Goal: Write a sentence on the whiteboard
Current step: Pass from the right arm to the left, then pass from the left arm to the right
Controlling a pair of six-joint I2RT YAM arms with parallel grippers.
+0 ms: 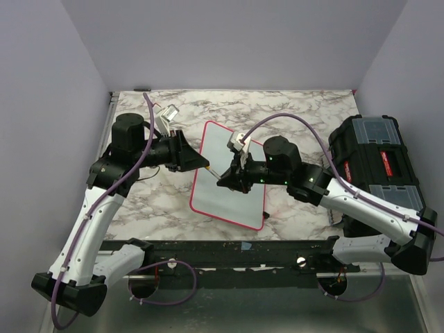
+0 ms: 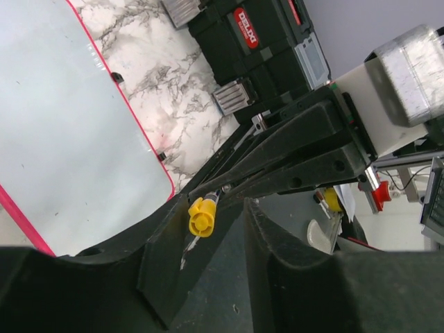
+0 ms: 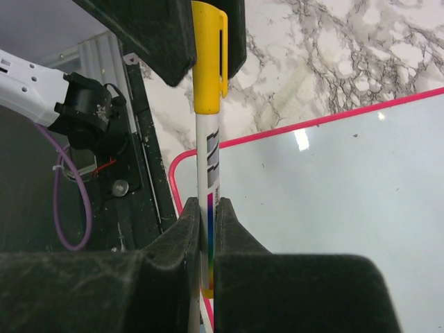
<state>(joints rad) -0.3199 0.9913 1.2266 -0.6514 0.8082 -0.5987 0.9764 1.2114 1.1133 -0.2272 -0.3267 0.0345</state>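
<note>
The whiteboard lies flat on the marble table, pink-framed. Its surface looks blank where it shows, and no sentence is visible. A white marker with a yellow cap hangs over the board's left edge. My right gripper is shut on the marker's barrel. My left gripper faces it with its jaws around the cap. The cap rests against one finger, and a gap shows on the other side.
A black toolbox with red labels stands at the table's right edge. A black rail runs along the near edge by the arm bases. Walls close in on the left, back and right.
</note>
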